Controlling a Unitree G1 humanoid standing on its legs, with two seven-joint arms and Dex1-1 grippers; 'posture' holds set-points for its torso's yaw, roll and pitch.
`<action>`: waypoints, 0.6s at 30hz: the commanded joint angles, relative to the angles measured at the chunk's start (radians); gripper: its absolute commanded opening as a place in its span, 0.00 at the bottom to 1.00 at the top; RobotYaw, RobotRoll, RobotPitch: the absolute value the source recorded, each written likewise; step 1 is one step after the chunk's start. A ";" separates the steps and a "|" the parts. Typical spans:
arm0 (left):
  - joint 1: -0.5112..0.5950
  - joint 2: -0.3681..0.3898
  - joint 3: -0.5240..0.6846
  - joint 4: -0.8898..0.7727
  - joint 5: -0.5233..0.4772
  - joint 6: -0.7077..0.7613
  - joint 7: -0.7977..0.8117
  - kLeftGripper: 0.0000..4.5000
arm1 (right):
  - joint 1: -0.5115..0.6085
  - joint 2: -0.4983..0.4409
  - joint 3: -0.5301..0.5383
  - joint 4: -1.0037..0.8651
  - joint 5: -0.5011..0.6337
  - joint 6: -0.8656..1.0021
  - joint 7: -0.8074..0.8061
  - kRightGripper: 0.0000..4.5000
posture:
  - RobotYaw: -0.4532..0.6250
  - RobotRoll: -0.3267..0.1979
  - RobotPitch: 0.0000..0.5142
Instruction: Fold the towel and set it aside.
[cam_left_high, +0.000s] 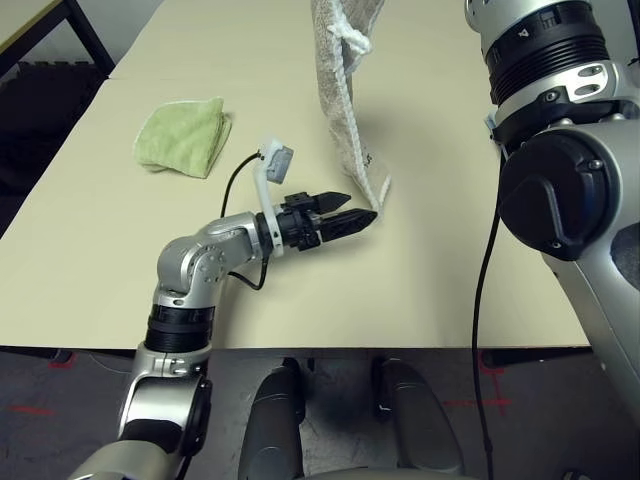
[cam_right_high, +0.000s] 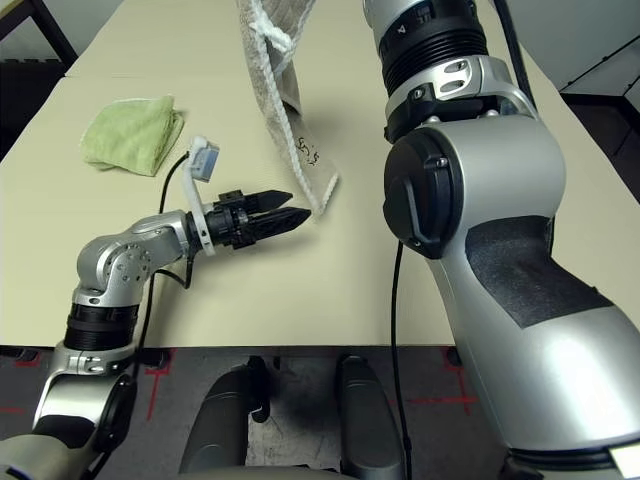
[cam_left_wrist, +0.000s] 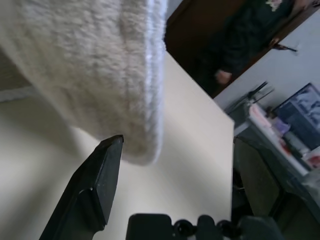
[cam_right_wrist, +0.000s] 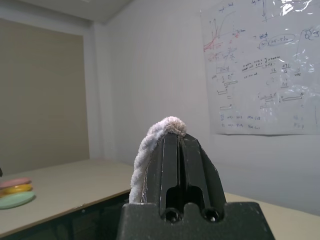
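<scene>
Beige table (cam_left_high: 450, 270) — towel (cam_left_high: 347, 110) hanging above it
Right gripper (cam_right_wrist: 176, 142) is clamped on the towel's top edge; left gripper (cam_left_high: 352, 216), jaws apart, sits at its lowest corner — green cloth (cam_left_high: 184, 136) lies nearby

The towel (cam_left_high: 345, 90) hangs down over the middle of the table (cam_left_high: 450, 270), its lowest corner just above the tabletop. A folded cloth (cam_left_high: 184, 135) lies on the table to its left. The left gripper (cam_left_high: 352, 213) sits at that corner.
</scene>
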 joint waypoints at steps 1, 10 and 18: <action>0.000 -0.053 0.017 -0.029 -0.037 0.097 0.117 1.00 | 0.006 -0.005 0.002 -0.001 -0.004 -0.014 0.005 0.01 | 0.37 0.62 0.35; -0.001 -0.176 0.071 -0.028 -0.025 0.222 0.359 1.00 | 0.008 -0.006 0.005 0.000 -0.008 -0.015 0.004 0.01 | 0.36 0.62 0.35; -0.015 -0.199 0.056 -0.013 0.016 0.171 0.433 0.91 | 0.011 -0.006 0.006 0.000 -0.009 -0.014 0.006 0.00 | 0.36 0.62 0.35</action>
